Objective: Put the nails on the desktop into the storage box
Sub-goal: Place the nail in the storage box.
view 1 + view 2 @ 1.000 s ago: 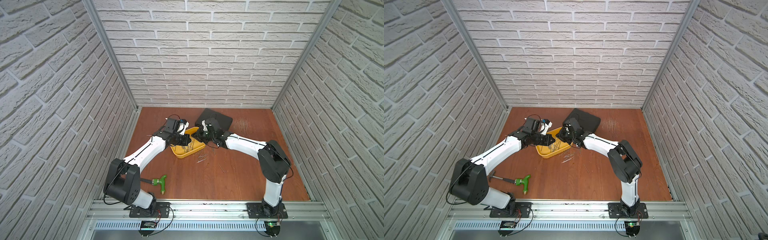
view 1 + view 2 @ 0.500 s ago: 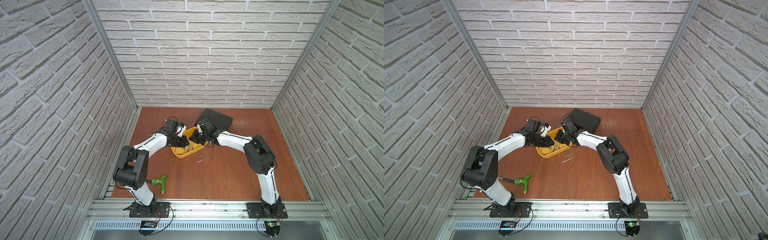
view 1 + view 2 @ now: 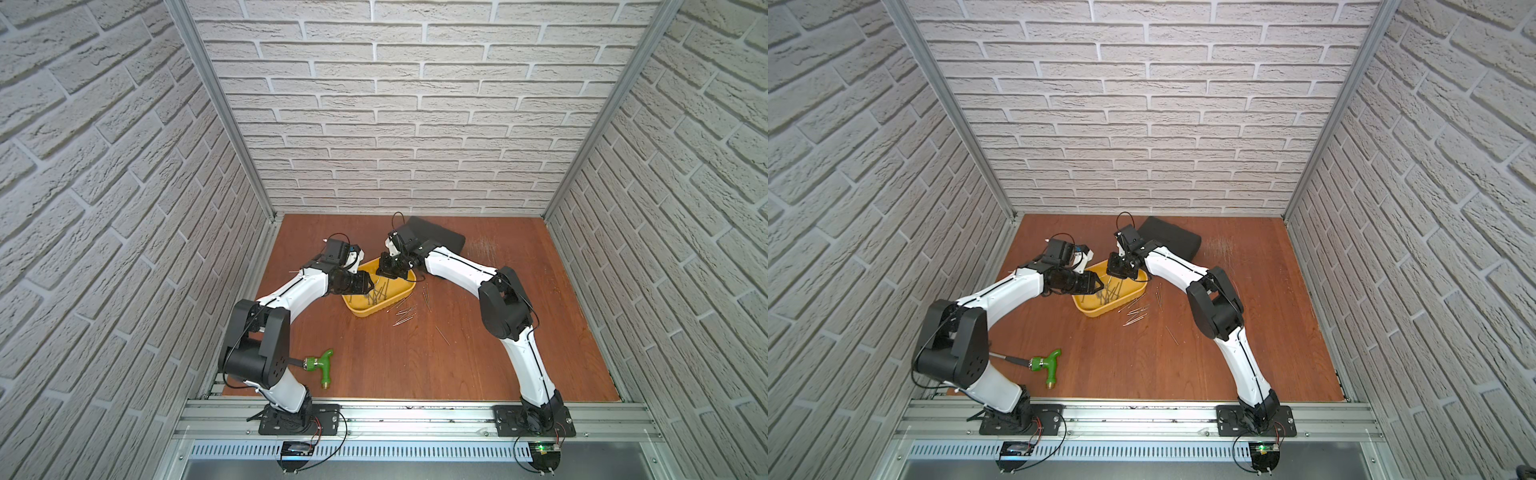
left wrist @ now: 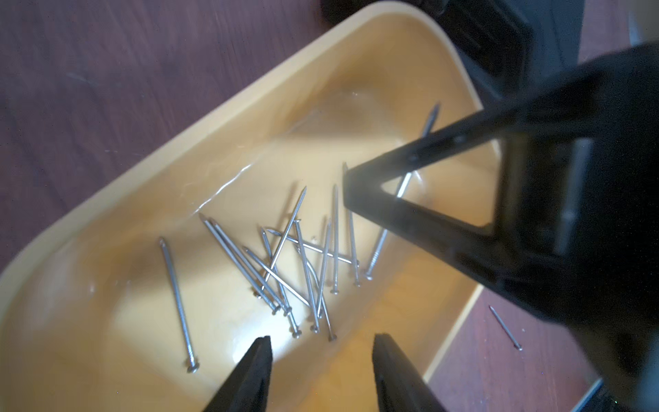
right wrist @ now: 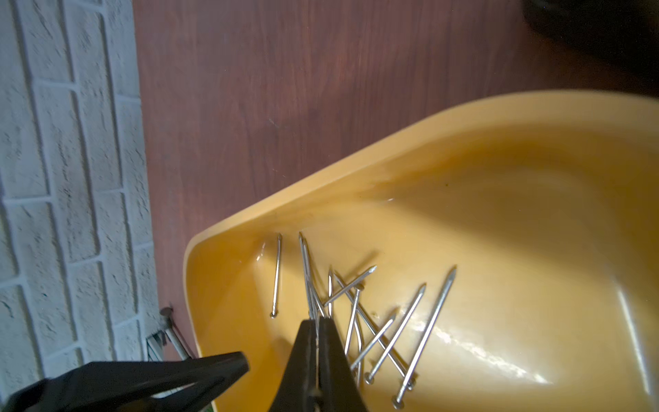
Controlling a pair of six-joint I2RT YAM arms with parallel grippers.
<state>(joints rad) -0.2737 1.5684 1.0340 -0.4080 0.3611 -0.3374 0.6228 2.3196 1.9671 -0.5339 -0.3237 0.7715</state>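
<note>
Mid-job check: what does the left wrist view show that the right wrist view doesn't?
Only the left wrist view: the left gripper with jaws apart and empty, and a stray nail lying outside the storage box. Only the right wrist view: the right gripper with jaws shut, whether on a nail I cannot tell, and the brick wall. Both: the yellow storage box itself, the nails lying in it, and the desktop around it.

Robot test cell: brick-pattern walls (image 3: 415, 124), aluminium rail (image 3: 415, 419), wood-grain desktop (image 3: 395, 365), paired robot arms (image 3: 299, 286).
</note>
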